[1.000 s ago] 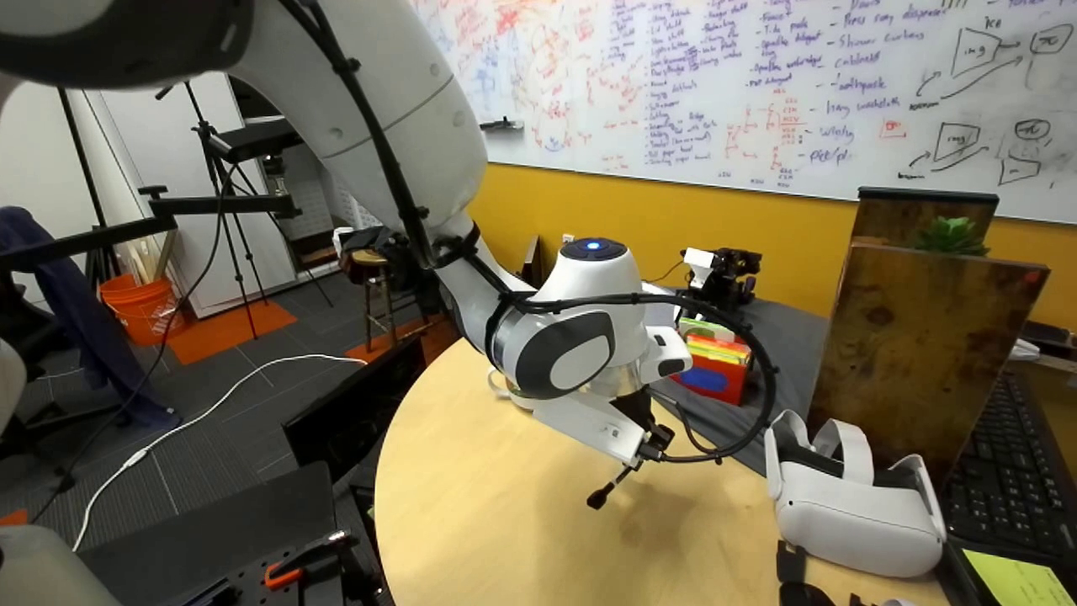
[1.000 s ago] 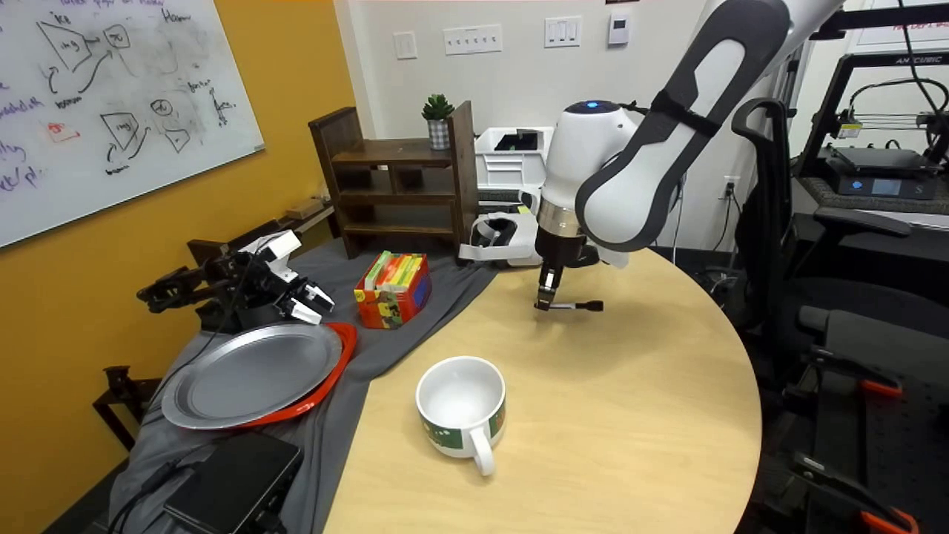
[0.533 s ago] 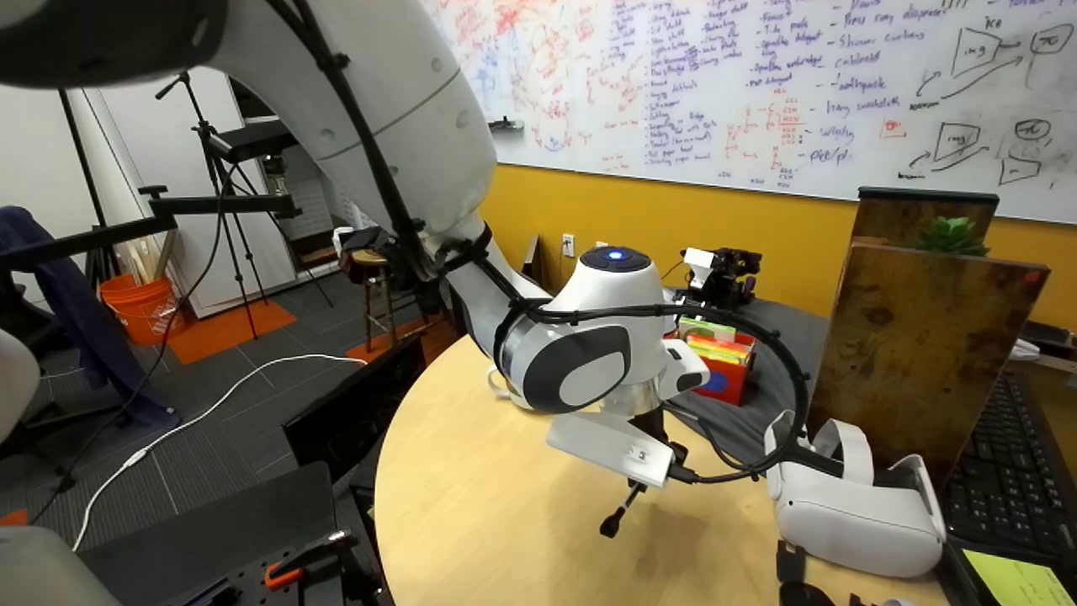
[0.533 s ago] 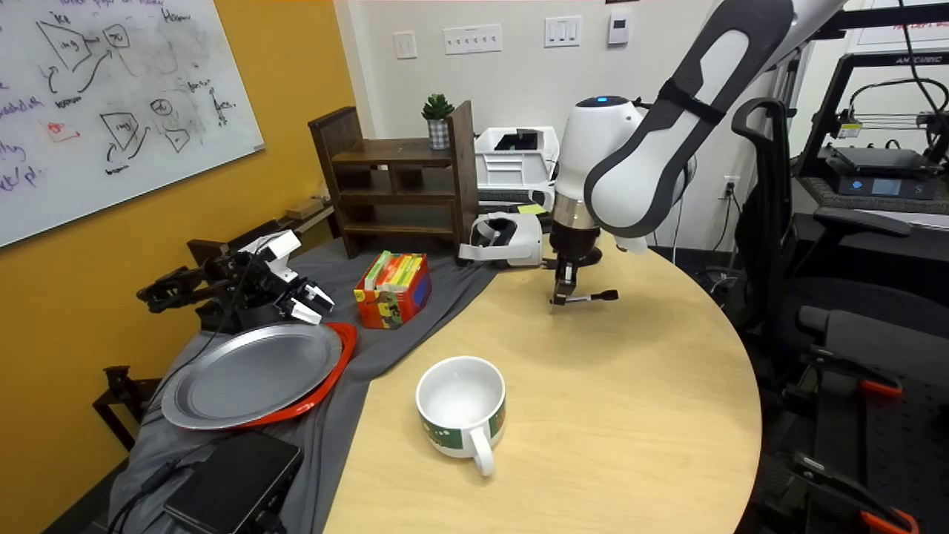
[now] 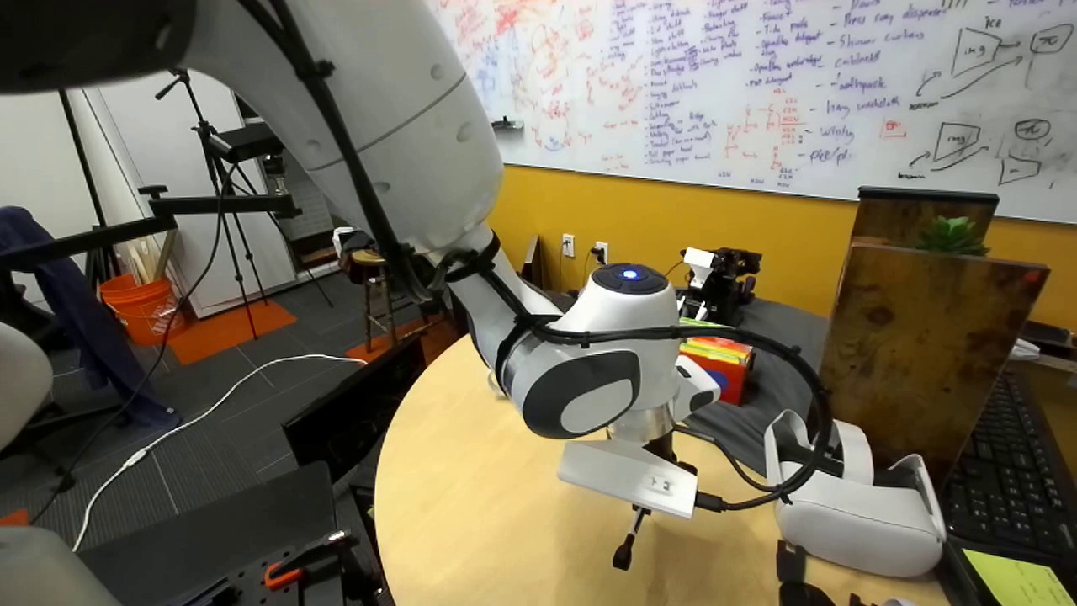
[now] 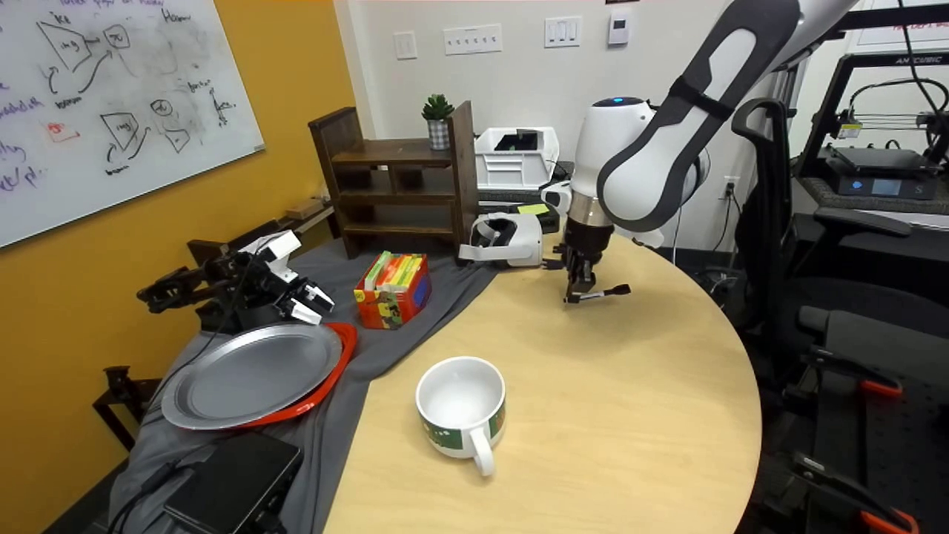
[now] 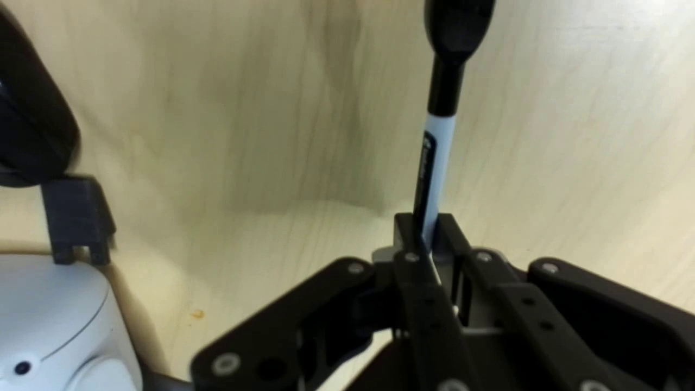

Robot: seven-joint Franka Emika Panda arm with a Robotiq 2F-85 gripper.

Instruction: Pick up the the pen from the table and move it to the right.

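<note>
A lab: scribbled whiteboard (image 5: pixel 757 97), 3D printer (image 6: pixel 881 165)

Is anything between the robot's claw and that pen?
Nothing visible: in the wrist view, the claw is shut directly on the pen, with no gap showing.

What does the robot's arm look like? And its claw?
The arm is white and rounded, with dark grey panels. Black cables run along it, held by black bands. A blue light glows on its round dark cap. Past a silvery ring, the claw is black, with shiny round screws.
</note>
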